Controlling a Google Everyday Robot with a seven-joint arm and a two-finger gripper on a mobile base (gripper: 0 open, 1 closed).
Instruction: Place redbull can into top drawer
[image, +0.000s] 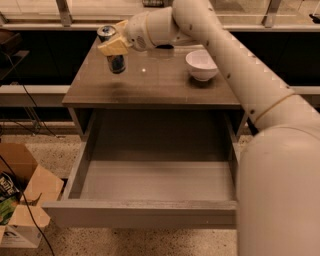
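We've got the gripper (113, 47) at the back-left of the surface (150, 90), fingers (107, 49) clamped round the redbull can (117, 64), and the top drawer (150, 214) sitting wide open below.

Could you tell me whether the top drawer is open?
Open: top drawer pulled out, inside showing; hand grips redbull can over the table.

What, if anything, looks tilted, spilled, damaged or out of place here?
Nothing looks spilled or damaged. The slim silver-and-blue metal can leans slightly, but the gripper holds it, at the far left of the brown table. The white bowl sits upright, and the wide grey drawer is open.
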